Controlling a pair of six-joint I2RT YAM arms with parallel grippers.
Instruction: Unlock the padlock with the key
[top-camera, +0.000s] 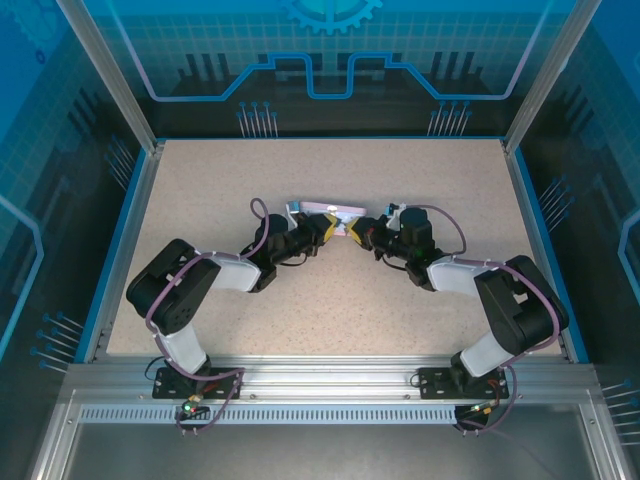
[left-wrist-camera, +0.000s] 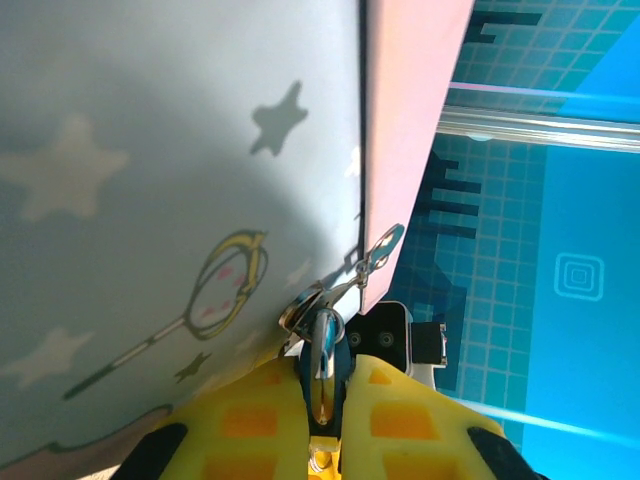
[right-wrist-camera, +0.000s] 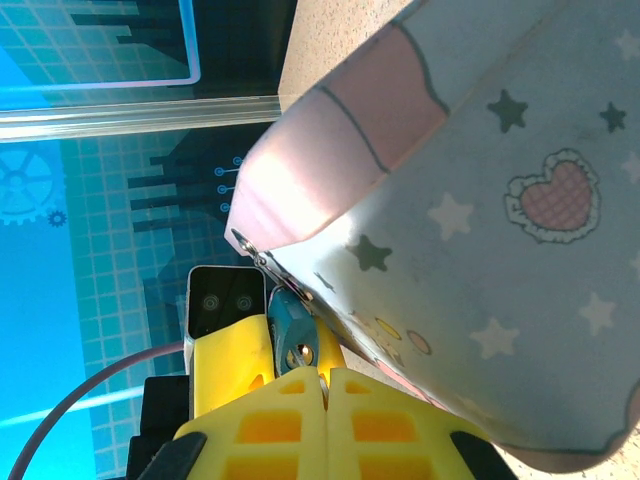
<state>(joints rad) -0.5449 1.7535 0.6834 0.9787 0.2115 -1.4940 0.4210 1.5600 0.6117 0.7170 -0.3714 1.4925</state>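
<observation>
Jaws at left tight on tiny teal padlock (left-wrist-camera: 322, 350) by pale blue starry pouch (left-wrist-camera: 150, 150), right jaws pressed together.

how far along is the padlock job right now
Done: the left gripper is shut on the shiny padlock at the pouch's edge. In hand: the right gripper, also shut, sits close by it; the key is too small to make out. Left: no open shackle shows, so the unlocking looks unfinished.
</observation>
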